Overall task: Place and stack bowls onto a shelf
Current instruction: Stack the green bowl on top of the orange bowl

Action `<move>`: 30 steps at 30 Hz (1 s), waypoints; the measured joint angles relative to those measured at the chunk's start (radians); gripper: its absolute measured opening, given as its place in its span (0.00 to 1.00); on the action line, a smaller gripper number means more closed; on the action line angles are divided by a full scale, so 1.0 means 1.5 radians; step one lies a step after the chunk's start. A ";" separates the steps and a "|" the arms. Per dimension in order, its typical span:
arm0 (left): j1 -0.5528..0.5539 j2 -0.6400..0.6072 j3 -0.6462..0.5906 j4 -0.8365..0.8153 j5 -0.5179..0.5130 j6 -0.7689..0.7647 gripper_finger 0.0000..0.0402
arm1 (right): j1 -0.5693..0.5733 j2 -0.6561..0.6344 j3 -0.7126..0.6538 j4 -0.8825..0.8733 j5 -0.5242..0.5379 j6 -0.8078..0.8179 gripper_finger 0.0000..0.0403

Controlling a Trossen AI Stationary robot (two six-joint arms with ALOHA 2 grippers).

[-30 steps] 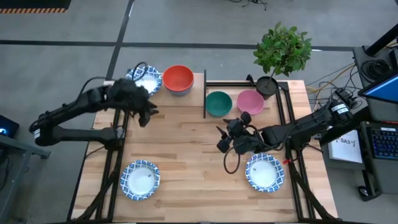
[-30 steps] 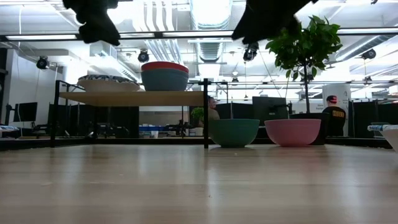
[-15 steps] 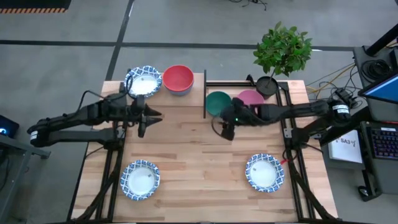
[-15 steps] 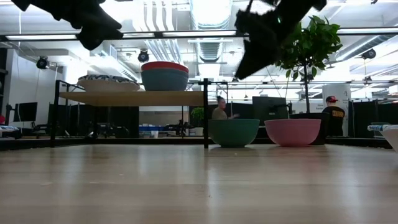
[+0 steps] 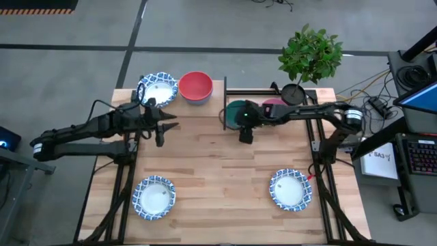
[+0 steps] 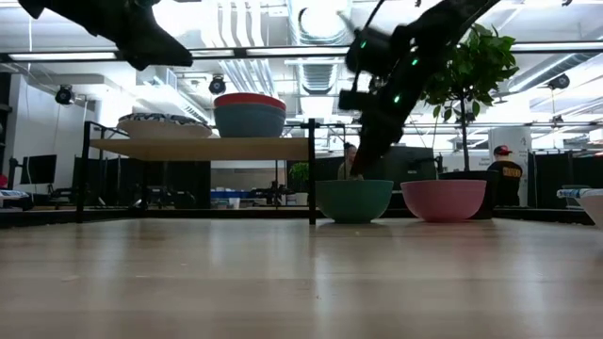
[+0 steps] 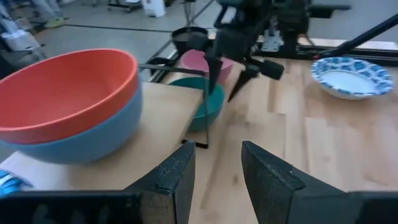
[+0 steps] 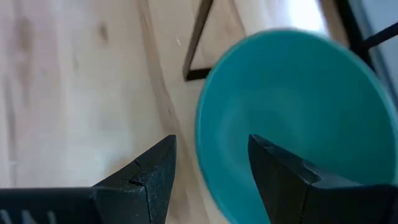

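Two bowls, red on blue (image 5: 195,87), sit stacked on the shelf (image 6: 203,148) at far left beside a patterned one (image 5: 158,88). Within the last second our right gripper (image 5: 244,132) came down to the green bowl (image 5: 239,113), fingers spread wide over its near rim; we judge green goes next. The left gripper (image 5: 162,127) hovers open near the shelf. We see writing on a white sheet right of the table.

Potted plant (image 5: 311,58) at table's (image 5: 205,178) far right corner
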 joint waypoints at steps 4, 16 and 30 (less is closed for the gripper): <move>0.000 0.001 0.000 -0.004 -0.004 -0.002 0.28 | 0.002 0.059 0.025 -0.012 -0.004 0.012 0.47; 0.000 -0.016 -0.001 -0.072 -0.004 -0.031 0.28 | 0.003 0.108 0.068 -0.036 -0.005 0.072 0.18; 0.000 -0.042 -0.001 -0.069 -0.004 0.016 0.28 | 0.081 0.042 0.118 -0.139 0.014 0.191 0.02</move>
